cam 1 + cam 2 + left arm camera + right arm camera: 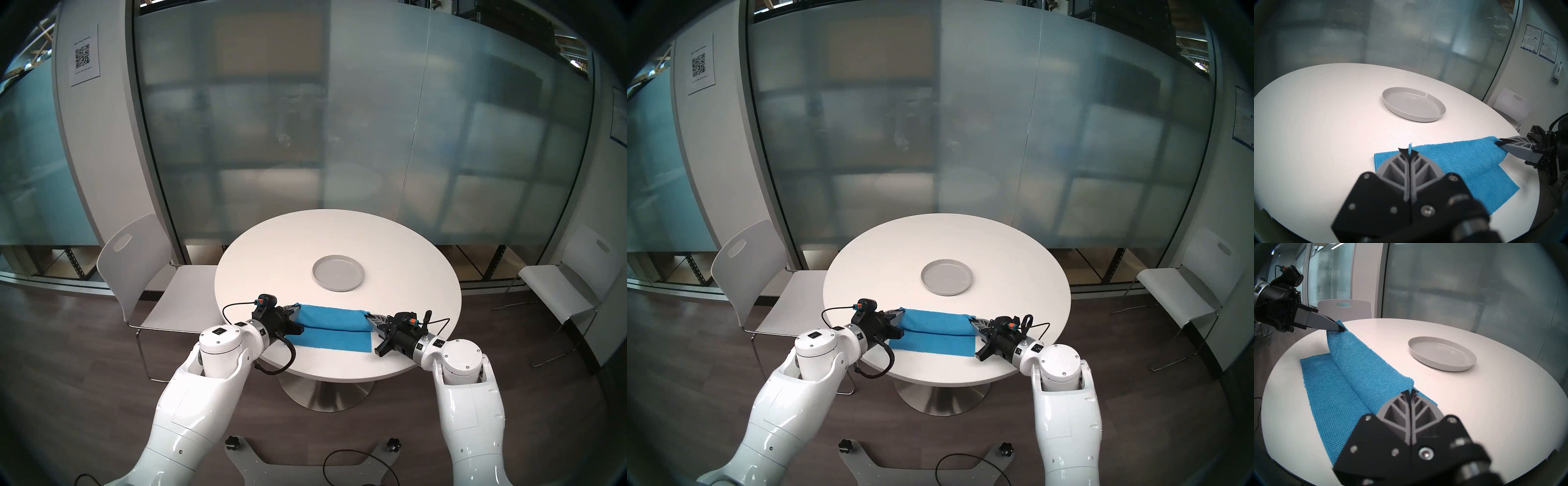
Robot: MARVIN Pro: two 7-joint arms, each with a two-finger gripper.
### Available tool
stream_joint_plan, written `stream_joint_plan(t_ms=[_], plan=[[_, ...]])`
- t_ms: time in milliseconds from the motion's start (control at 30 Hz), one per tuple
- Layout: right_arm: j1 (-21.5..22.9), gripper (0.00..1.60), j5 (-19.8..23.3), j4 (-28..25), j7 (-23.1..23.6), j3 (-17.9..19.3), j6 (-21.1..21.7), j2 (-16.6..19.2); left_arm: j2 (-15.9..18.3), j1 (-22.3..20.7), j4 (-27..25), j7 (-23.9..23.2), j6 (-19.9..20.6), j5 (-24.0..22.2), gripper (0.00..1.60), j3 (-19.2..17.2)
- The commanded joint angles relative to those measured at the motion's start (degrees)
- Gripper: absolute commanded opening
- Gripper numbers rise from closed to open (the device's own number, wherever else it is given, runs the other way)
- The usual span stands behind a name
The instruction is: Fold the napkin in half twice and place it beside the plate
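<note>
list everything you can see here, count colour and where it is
napkin: one, bright blue, near side of the table, far edge lifted at both corners, near half flat
plate: one, light grey, empty, on the table beyond the napkin, apart from it
table: one, round, white, metal pedestal, centre of the room
chairs: two, white, one at each side of the table
QR code sheet: one, white, on the wall upper left
frosted glass wall: behind the table
floor cable: one, black, by the robot's base
left gripper: one, black with grey fingers, shut on the napkin's left far corner
right gripper: one, same colours, shut on the right far corner
arms: two, white
</note>
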Motion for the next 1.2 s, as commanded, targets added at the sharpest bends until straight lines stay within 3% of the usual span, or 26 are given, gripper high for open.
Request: stream_joint_plan(t_ms=[0,1167], plan=[[-0.70,0.09,0.60,-2.49,0.70,-0.03,0.40,-0.35,0.27,1.35,-2.64,-0.18,0.37,-0.15,0.20,0.02],[-3.99,0.08,0.26,-5.10,2.05,0.83,0.90,-1.06,0.03,5.12,-4.01,0.12,0.62,-0.72,0.23,-1.23]])
